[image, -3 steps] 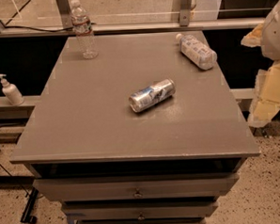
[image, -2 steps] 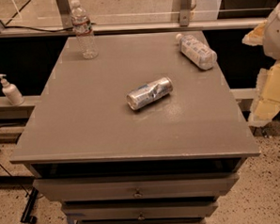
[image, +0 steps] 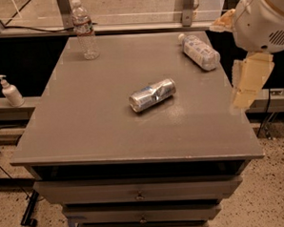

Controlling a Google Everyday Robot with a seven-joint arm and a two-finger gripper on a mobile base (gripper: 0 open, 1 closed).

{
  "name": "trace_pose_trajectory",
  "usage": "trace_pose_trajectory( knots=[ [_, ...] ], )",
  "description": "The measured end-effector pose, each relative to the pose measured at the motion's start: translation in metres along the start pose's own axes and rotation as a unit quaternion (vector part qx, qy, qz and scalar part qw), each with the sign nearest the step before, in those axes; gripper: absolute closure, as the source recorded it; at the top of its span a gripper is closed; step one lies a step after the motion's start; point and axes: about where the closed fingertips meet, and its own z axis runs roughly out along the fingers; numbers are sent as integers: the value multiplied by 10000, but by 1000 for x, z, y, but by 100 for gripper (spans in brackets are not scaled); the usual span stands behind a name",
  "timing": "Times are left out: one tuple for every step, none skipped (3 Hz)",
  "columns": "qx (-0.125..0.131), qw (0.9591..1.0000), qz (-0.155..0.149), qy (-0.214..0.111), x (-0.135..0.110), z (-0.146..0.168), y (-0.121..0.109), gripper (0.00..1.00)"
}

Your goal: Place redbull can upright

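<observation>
Scanning from the left, I find a soap dispenser (image: 9, 91) well to the left of the redbull can (image: 152, 95), off beyond the edge of the table (image: 85, 128). A clear water bottle (image: 85, 30) stands upright far behind and left of the can. The can itself lies on its side near the middle of the tabletop. Its long axis runs roughly left to right, with its right end angled a little toward the back. A white-labelled bottle (image: 200, 51) lies on its side behind and right of the can, well apart from it. Right of the can, out past the table's right edge, hangs the gripper (image: 248, 83), touching nothing; it is fully open. So the can sits to the left of the gripper with its right end pointing nearly at it. I judge I would have to reach leftward over the table and grip across the can's narrow width, front to back, before tipping it up.
</observation>
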Motion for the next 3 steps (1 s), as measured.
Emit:
trace_pose_trajectory(
  knots=[
    [-27, 9959, -901, -29, -30, 31, -15, 0],
    [-143, 9872, -1587, 77, -46, 69, -25, 0],
    [-311, 9773, -2082, 229, -54, 109, -34, 0]
  ],
)
